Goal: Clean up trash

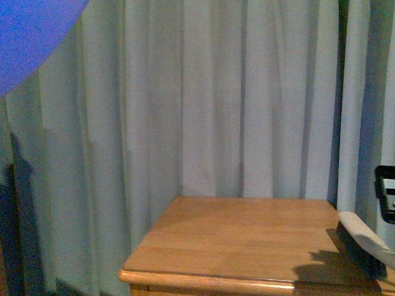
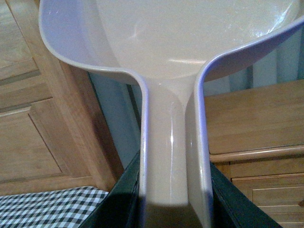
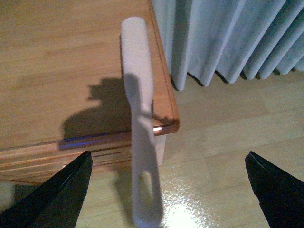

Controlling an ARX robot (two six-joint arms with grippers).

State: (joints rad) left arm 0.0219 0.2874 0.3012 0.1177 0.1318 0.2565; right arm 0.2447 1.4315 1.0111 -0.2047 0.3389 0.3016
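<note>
Front: a brush (image 1: 364, 237) is lying on the tabletop (image 1: 234, 240), the tissue wad showing nowhere; left wrist: the left gripper (image 2: 173, 206) is clamping a dustpan (image 2: 190, 38); right wrist: the right gripper (image 3: 168, 161) is gaping empty over the brush, probably about to grasp it

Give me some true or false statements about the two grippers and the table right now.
1. The left gripper grips the dustpan by its handle. True.
2. The right gripper is shut on the brush. False: its fingers are spread wide on either side of the brush handle and touch nothing.
3. The brush sits on the table near its right edge. True.
4. The curtains behind the table are dark red. False: they are pale grey.
</note>
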